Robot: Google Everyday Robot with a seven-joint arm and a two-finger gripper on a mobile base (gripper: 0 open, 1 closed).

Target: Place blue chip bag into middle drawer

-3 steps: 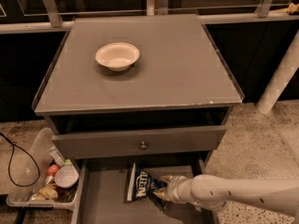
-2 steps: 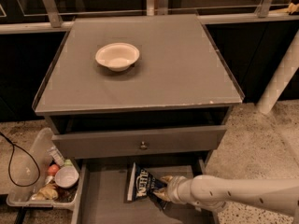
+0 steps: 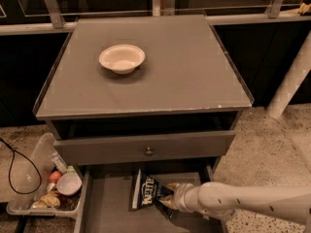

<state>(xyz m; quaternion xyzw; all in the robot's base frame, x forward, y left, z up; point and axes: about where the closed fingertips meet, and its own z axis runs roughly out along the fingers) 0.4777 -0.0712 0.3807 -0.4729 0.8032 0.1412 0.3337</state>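
The blue chip bag, dark navy foil with white lettering and a white left edge, lies on the grey floor of the open middle drawer, below the cabinet. My gripper reaches in from the right on a white arm and sits at the bag's right end, touching it. The bag rests low in the drawer, just under the closed drawer front with a round knob.
A cream bowl stands on the cabinet top. A clear plastic bin of small items sits on the floor at the left, with a black cable beside it. A white post stands at the right.
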